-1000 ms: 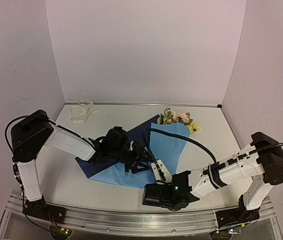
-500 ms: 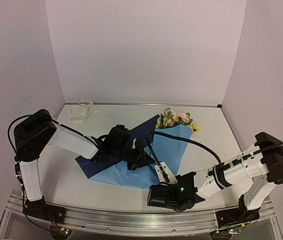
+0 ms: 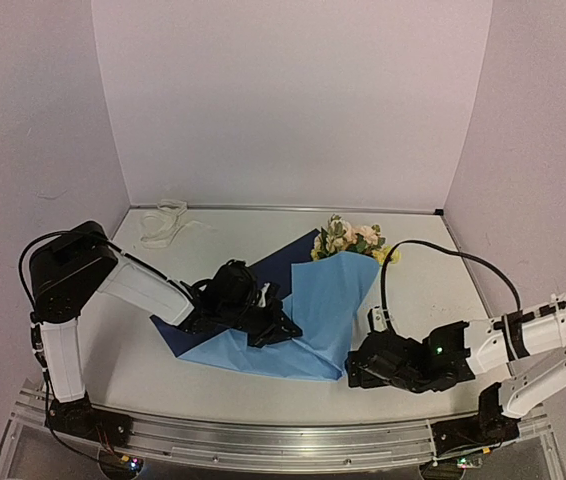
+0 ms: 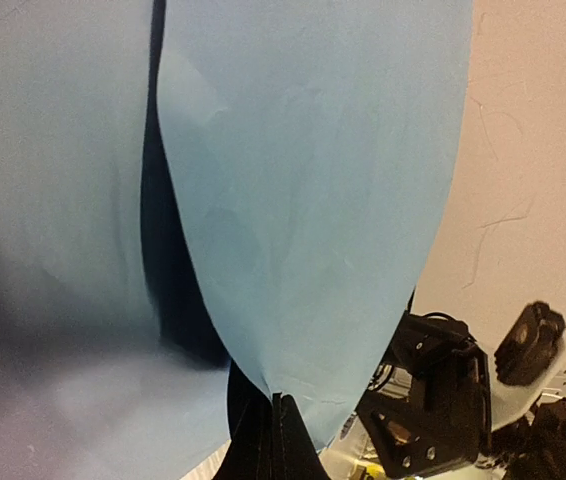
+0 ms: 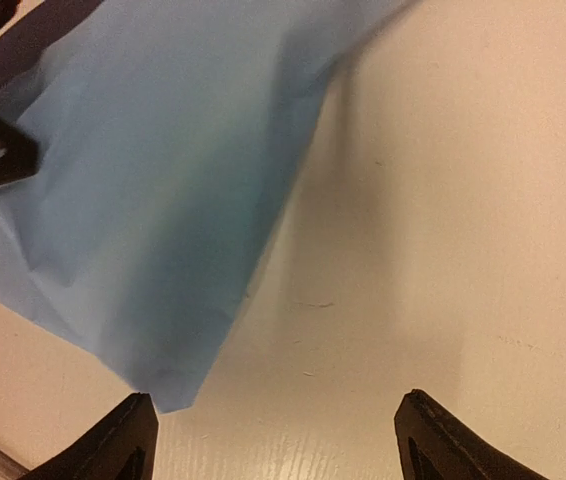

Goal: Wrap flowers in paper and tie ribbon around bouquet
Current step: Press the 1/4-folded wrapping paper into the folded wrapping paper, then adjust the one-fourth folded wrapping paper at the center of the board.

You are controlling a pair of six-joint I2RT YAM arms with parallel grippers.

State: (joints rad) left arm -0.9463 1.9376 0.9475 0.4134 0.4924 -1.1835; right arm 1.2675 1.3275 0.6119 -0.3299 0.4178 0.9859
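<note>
The paper [image 3: 328, 300] lies in the middle of the table, its light blue flap folded over the flowers [image 3: 348, 237], whose blooms poke out at its far end; the stems are hidden. My left gripper [image 3: 281, 328] is shut on a fold of the paper [image 4: 303, 200], and in the left wrist view the fingertips [image 4: 275, 405] pinch the sheet's edge. My right gripper [image 3: 356, 367] stands open just off the paper's near right corner [image 5: 158, 390], with bare table between its fingers [image 5: 131, 440]. The ribbon [image 3: 163, 222] lies bunched at the back left.
The paper's darker blue side [image 3: 285, 260] shows behind the left gripper. Walls enclose the table on three sides. A black cable [image 3: 433, 250] arcs over the table above the right arm. The right arm's body [image 4: 433, 390] shows in the left wrist view.
The right gripper opened, let go of the paper and drew back to the right. The light blue flap now lies across the stems. The left gripper closed on the paper.
</note>
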